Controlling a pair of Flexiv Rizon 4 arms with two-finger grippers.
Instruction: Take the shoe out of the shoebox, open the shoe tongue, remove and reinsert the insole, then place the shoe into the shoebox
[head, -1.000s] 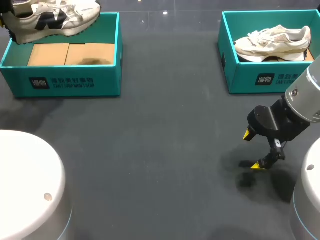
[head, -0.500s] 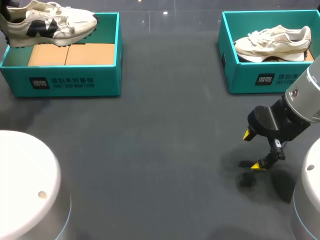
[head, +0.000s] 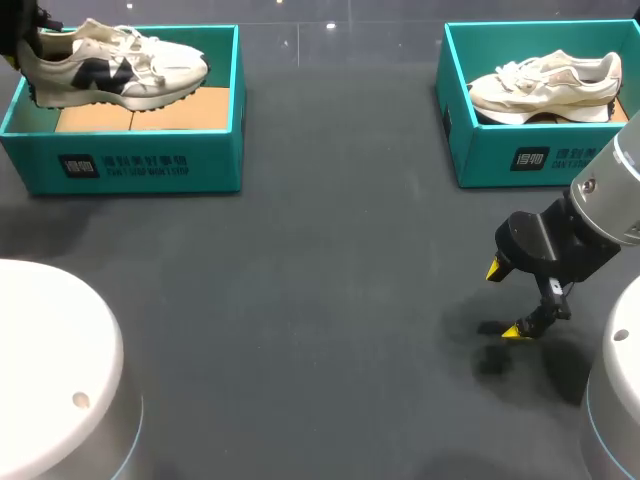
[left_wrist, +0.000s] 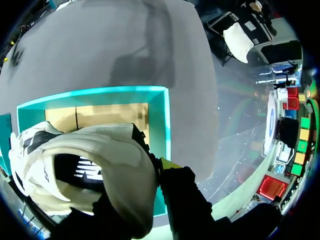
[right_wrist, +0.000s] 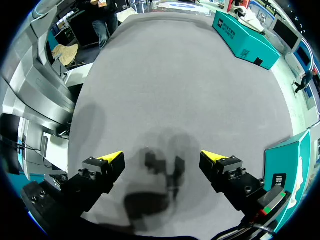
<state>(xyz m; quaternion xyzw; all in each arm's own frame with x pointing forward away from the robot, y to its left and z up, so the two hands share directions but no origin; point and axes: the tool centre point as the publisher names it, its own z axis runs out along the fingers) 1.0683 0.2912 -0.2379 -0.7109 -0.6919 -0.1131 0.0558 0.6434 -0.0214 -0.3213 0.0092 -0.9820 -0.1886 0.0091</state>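
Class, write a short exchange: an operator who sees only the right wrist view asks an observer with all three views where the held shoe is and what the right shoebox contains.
Operator: I see my right gripper, open over bare table. Where is the shoe?
Observer: The left gripper is shut on the shoe at its heel, holding it over the cardboard floor of the left box.
Operator: My view catches the outer wall of the right box and something white at its rim. What is inside?
Observer: The right box holds a second shoe, standing on its sole with its toe toward the left box.
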